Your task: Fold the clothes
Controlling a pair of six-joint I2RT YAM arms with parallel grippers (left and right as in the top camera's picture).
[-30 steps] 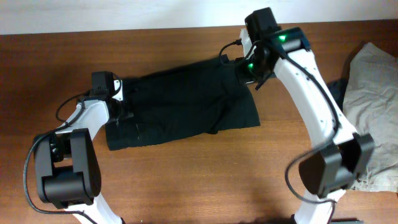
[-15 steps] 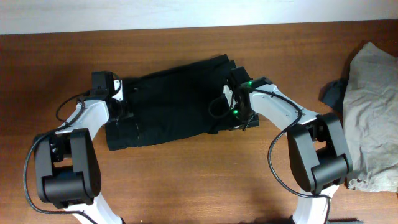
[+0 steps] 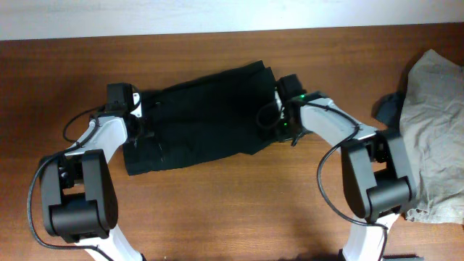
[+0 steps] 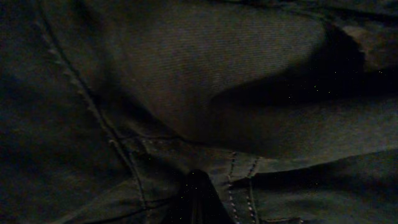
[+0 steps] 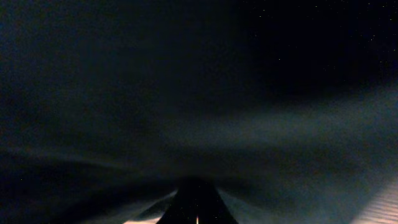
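On the shorts' (image 3: 206,119) ends rest left tool (image 3: 146,130) and right tool (image 3: 276,123).

Both arms bend inward, left hand (image 3: 142,132) and right hand (image 3: 280,125) held low.

The black cloth shorts (image 3: 203,119) look matt and finely twilled with stitched seams, the brown wooden table (image 3: 239,210) smooth, the crumpled grey cloth (image 3: 435,116) at right matt.
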